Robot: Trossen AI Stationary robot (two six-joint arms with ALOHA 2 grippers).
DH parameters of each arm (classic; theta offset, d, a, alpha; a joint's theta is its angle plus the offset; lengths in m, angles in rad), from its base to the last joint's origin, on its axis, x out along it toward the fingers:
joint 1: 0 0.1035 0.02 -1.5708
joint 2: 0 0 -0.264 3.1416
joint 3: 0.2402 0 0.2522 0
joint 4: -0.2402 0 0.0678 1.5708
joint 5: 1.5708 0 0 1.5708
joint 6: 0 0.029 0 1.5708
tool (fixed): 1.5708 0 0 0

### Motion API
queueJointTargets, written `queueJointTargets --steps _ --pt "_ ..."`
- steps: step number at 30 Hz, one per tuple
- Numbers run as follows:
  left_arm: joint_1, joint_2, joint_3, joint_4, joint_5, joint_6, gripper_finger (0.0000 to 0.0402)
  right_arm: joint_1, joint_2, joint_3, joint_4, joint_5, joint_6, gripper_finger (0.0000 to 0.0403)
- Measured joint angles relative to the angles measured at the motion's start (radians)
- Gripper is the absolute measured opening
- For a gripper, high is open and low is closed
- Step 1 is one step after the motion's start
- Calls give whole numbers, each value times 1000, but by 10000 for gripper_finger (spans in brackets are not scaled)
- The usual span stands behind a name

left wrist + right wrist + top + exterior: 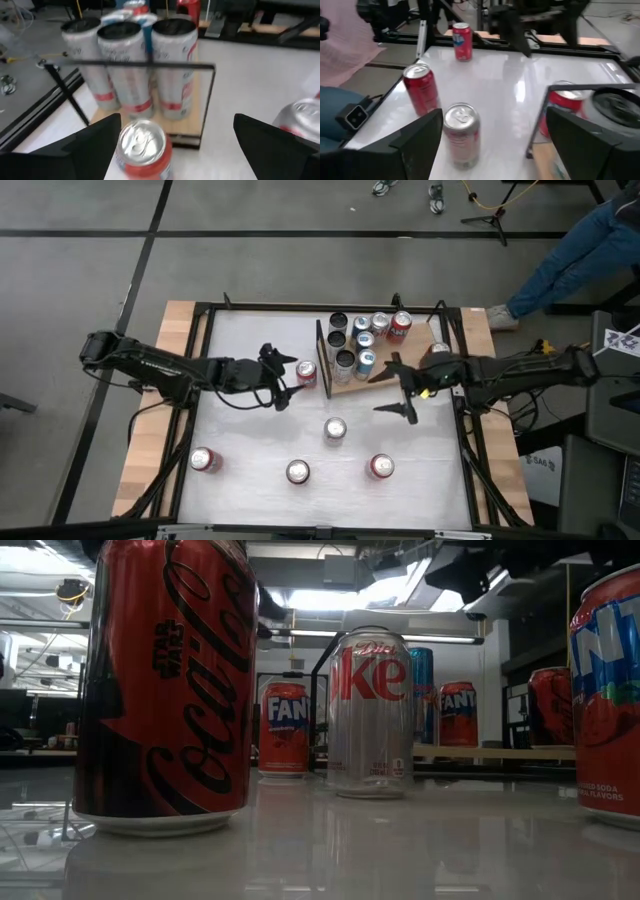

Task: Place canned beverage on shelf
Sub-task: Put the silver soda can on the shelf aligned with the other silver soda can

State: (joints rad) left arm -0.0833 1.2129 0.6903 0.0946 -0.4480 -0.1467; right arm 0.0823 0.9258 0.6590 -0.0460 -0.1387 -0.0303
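Wooden shelf at the table's far middle, black frame upright at its left end. About 8 cans packed on the board: dark-topped silver ones by the frame, three blue ones right beside them and a red one toward the far right.

Left gripper spread wide, just left of the frame, a red can standing between its fingers, untouched as far as the left wrist view shows. Frame bar and 3 silver cans right behind it in that view.

Right gripper also wide, holding nothing, poised over the shelf's near right corner and the bare table beside it.

4 more cans loose on the near half: silver mid-table, red near left, silver-topped near middle, red near right.

Jeans-clad leg of a person beyond the far right corner.
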Motion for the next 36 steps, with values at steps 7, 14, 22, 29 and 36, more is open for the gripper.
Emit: queueJointTargets --steps 7,14,22,29,36 --pt "13 0 0 -88 24 -8 380 58 56 0 66 1 5 342" --pt "13 0 0 -91 24 -9 380 122 135 0 224 -2 7 342" --pt "13 0 0 -91 24 -11 380 171 206 0 282 -11 3 342" --pt "13 0 0 -92 24 -11 380 176 258 0 380 51 86 342" --pt "13 0 0 -95 32 -11 380 202 307 57 349 215 103 342"
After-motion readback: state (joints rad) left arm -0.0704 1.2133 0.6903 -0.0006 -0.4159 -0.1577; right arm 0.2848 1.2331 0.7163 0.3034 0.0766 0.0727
